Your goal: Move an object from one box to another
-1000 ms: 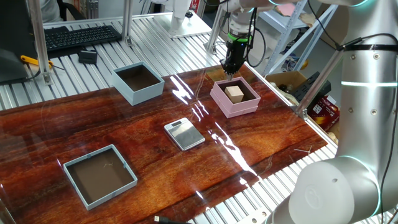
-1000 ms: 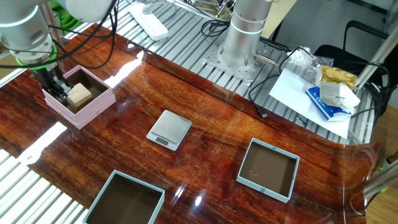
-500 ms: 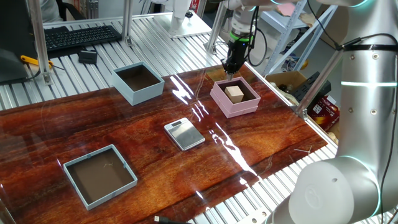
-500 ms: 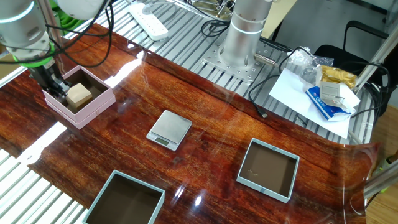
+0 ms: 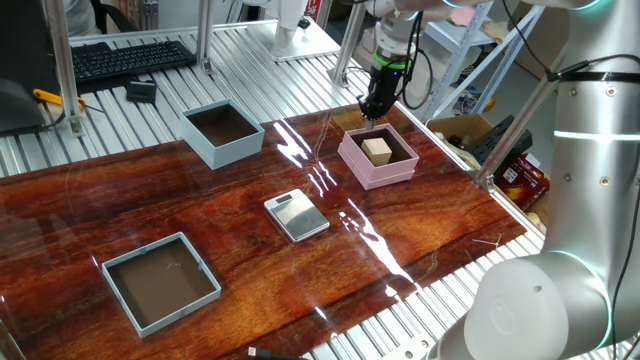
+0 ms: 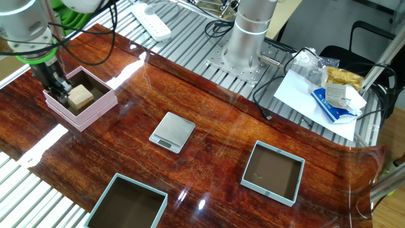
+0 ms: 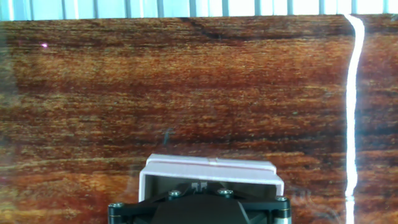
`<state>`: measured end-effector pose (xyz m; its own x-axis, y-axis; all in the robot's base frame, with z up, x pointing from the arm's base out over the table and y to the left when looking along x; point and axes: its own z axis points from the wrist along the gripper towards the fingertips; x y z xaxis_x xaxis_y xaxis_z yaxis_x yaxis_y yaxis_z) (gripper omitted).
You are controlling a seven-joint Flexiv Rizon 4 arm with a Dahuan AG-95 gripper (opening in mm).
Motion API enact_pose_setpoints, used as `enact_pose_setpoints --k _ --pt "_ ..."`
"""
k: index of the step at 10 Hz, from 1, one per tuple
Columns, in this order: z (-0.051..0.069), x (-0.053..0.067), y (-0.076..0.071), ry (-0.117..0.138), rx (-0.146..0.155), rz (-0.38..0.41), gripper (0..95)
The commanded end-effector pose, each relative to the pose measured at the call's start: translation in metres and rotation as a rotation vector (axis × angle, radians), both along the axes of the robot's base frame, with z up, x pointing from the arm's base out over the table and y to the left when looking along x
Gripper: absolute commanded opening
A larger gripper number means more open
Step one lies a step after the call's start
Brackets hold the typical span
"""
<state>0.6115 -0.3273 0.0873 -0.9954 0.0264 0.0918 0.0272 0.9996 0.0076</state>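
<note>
The tan cube (image 5: 377,150) sits inside the pink box (image 5: 386,176) at the back right of the table, and also shows in the other fixed view (image 6: 80,96). My gripper (image 5: 370,108) hangs just above the pink box's wall (image 6: 76,119), beside the cube and not touching it (image 6: 61,87). Its fingertips (image 7: 200,185) are closed together and hold nothing. The hand view shows only the pink box's rim (image 7: 211,166); the cube is hidden there. The tall light blue box (image 5: 236,150) stands at the back left, and its rim shows in the other fixed view (image 6: 140,186).
A flat silver scale (image 5: 296,215) lies mid-table. A wider grey-blue tray (image 5: 118,264) sits at the front left, and also shows in the other fixed view (image 6: 248,171). Papers and packets (image 6: 329,95) lie beside the robot base (image 6: 243,44).
The gripper has stayed over the pink box's edge. The cube and the boxes have not moved.
</note>
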Motion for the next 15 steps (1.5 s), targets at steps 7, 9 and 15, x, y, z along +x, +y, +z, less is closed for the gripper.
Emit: enact_pose_setpoints --k 7,9,15 --pt "0.0006 -0.0020 0.0008 -0.023 -0.008 0.016 0.0" --pt "0.0006 -0.0020 0.0008 -0.017 -0.003 -0.001 0.0" --pt "0.0006 -0.0020 0.0008 -0.010 -0.022 -0.049 0.0"
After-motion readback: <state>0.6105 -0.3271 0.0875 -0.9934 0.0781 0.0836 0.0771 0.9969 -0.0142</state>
